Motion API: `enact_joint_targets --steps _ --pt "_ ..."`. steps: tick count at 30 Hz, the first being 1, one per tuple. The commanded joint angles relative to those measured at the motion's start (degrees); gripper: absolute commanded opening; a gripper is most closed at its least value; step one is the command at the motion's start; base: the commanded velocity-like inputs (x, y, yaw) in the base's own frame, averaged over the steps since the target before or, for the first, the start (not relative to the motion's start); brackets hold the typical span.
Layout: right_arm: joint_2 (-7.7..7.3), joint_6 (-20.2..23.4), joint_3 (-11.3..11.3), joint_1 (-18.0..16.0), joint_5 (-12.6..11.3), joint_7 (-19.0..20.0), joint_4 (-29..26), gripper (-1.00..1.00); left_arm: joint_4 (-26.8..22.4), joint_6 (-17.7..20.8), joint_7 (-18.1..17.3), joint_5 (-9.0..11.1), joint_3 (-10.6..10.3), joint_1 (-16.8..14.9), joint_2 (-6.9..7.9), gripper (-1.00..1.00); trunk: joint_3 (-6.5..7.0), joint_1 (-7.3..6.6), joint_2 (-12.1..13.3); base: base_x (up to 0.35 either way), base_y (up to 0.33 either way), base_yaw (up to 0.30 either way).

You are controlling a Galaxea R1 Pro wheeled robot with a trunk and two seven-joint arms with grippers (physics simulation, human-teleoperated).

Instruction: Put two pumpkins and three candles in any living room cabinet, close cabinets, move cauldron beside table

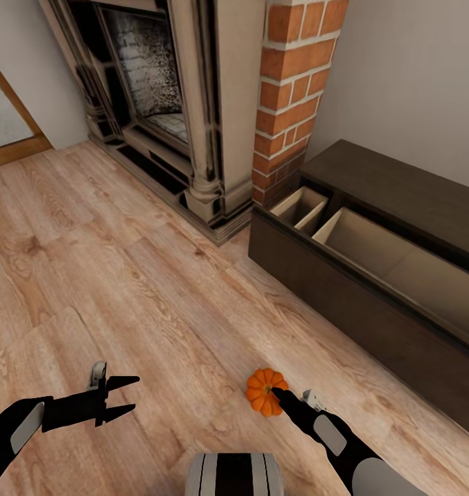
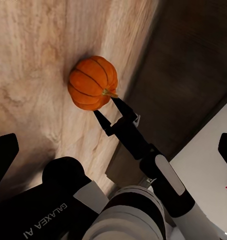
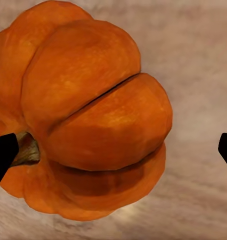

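- A pumpkin (image 1: 265,390) was observed on the wood floor (image 1: 124,275), near the front of the cabinet (image 1: 372,275) and well apart from the fireplace (image 1: 165,103).
- It was small, round and squat, with deep ribs and a glossy orange skin; no long axis could be assigned.
- In the right wrist view the pumpkin (image 3: 88,120) was seen with its pale brown stem (image 3: 26,150) pointing sideways, toward one fingertip, but it sat upright.
- The right gripper (image 2: 107,111) was found with its black fingers parted widely, the tips at or just touching the stem side of the pumpkin (image 2: 91,82); a grasp around the body was not seen.
- The left gripper (image 1: 127,394) was held over bare floor, well apart from the pumpkin, its two black fingers spread and nothing between them.
- The cabinet was dark brown wood with a flat, handleless front; a drawer was pulled out, and a pale wood interior with dividers (image 1: 310,213) was exposed.
- The floor was light, grained planking; a red brick column (image 1: 293,89) stood beside the stone-coloured fireplace surround.
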Motion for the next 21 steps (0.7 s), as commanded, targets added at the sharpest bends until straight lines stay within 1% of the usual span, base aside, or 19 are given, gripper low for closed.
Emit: enact_joint_targets --steps 1,10,21 --pt "0.00 0.0 0.0 0.0 0.0 0.0 0.0 1.00 0.0 0.0 0.0 0.0 0.0 0.0 0.00 1.00 0.00 0.00 0.0 0.003 0.068 0.000" --pt "0.00 0.0 0.0 0.0 0.0 0.0 0.0 1.00 0.0 0.0 0.1 -0.1 -0.1 0.0 -0.05 1.00 0.00 0.00 0.0 0.001 0.015 0.000" --pt "0.00 0.0 0.0 0.0 0.0 0.0 0.0 1.00 0.0 0.0 0.1 -0.1 -0.1 0.0 -0.09 1.00 0.00 0.00 0.0 0.032 0.006 0.000"
